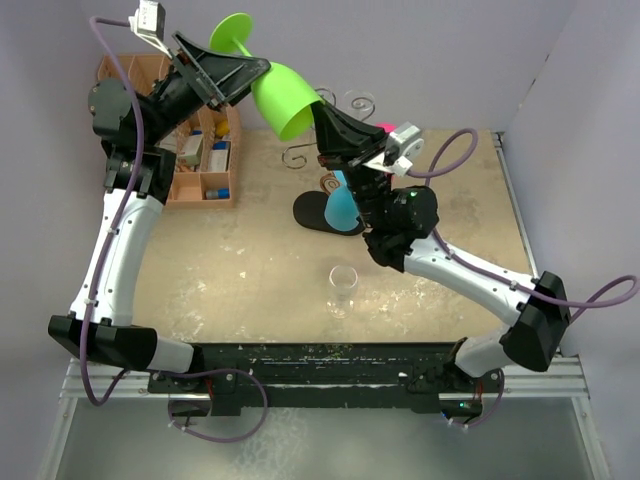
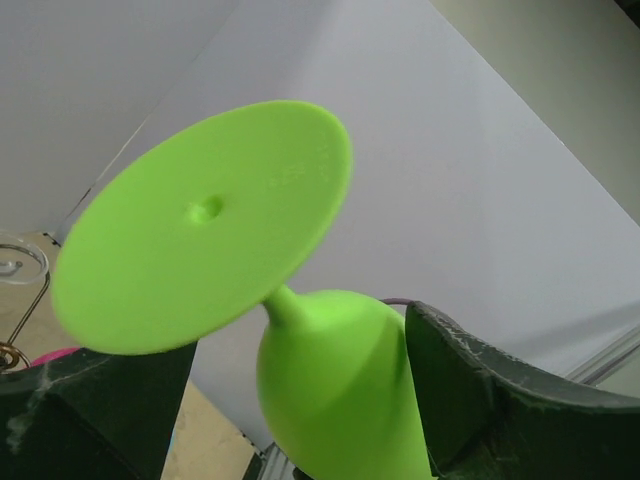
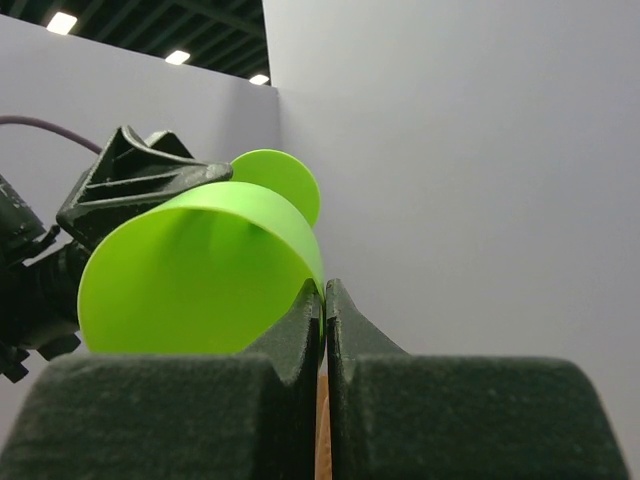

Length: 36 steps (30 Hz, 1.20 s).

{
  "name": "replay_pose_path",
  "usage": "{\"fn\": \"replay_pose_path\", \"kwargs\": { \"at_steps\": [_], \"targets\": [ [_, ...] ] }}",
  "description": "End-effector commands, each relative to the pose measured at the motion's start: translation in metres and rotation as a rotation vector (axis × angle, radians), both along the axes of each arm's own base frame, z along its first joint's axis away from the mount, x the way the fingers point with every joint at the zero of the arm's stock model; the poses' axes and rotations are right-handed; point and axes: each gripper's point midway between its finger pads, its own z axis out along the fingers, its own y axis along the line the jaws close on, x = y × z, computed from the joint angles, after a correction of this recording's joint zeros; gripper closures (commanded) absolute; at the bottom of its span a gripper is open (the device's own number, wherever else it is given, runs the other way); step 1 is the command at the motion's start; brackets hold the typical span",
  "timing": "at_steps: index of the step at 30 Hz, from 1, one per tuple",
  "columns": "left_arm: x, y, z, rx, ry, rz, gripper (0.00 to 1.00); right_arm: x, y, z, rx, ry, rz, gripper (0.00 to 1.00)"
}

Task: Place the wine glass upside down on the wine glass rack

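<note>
Currently the green wine glass (image 1: 285, 98) hangs tilted, foot up-left, mouth down-right; left pincer (image 1: 248, 78) is closing around its bowl, right pincer (image 1: 321, 108) pinches its rim.

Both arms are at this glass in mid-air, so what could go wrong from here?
The right gripper pinches only the thin rim of the green wine glass; until the left gripper grips it too, it may pivot or slip. Swinging toward the wine glass rack could knock the blue glass on it.
</note>
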Motion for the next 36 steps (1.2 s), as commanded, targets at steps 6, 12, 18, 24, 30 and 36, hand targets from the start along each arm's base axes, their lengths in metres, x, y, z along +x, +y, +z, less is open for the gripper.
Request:
{"fn": "replay_pose_path", "kwargs": {
  "at_steps": [6, 12, 18, 24, 30, 36],
  "targets": [
    [-0.015, 0.005, 0.023, 0.049, -0.214, 0.043, 0.37, -0.006, -0.011, 0.002, 0.086, -0.055, -0.065, 1.0],
    [-0.021, 0.004, 0.028, 0.06, -0.245, 0.035, 0.67, -0.002, -0.003, -0.017, 0.076, -0.057, -0.092, 1.0],
    [-0.025, 0.003, 0.038, 0.084, -0.317, 0.037, 1.0, 0.0, 0.021, -0.037, 0.035, -0.056, -0.069, 1.0],
    [-0.025, 0.001, 0.035, 0.11, -0.359, 0.032, 1.0, -0.006, 0.045, -0.044, -0.002, -0.071, -0.013, 1.0],
    [-0.025, -0.002, 0.028, 0.157, -0.384, 0.032, 1.0, -0.01, 0.062, -0.037, 0.01, -0.065, -0.012, 1.0],
    [-0.021, -0.005, 0.017, 0.259, -0.433, 0.079, 1.0, -0.008, 0.057, -0.027, 0.053, -0.057, -0.053, 1.0]
  ]
}}
